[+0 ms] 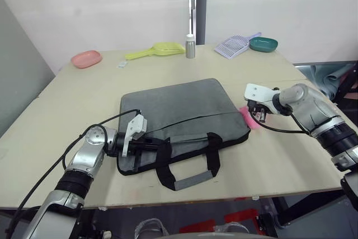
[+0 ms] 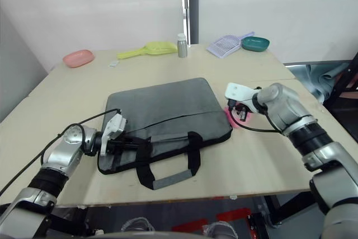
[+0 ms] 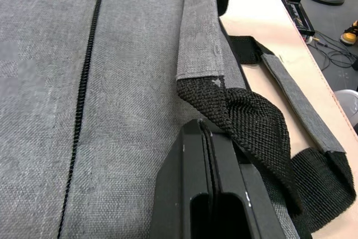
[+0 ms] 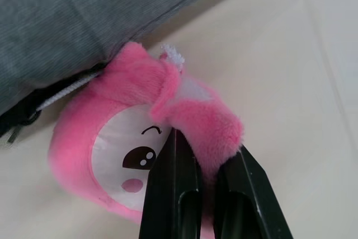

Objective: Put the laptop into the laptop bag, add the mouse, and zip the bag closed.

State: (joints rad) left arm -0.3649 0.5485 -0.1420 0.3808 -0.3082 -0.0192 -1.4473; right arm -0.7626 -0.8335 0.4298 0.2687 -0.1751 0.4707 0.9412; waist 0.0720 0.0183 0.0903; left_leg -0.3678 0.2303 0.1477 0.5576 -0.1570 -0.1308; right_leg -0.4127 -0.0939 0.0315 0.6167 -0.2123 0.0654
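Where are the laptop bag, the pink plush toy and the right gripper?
laptop bag [image 1: 173, 104]: left eye view, top panel.
pink plush toy [image 4: 117, 155]: right wrist view, its face.
right gripper [image 4: 210, 177]: right wrist view, between fingertips.

I see a pale wooden surface [image 1: 67, 116]; the laptop bag [image 1: 179, 118] lies flat at its middle; a pink plush toy [image 1: 246, 117] touches the bag's right edge; beyond the bag stand a pink dish [image 1: 86, 59], yellow scoop [image 1: 155, 50], small bottle [image 1: 191, 46], lilac scoop [image 1: 234, 45] and teal bowl [image 1: 263, 43].

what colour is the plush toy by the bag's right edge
Pink with a white face, best seen in the right wrist view: plush toy.
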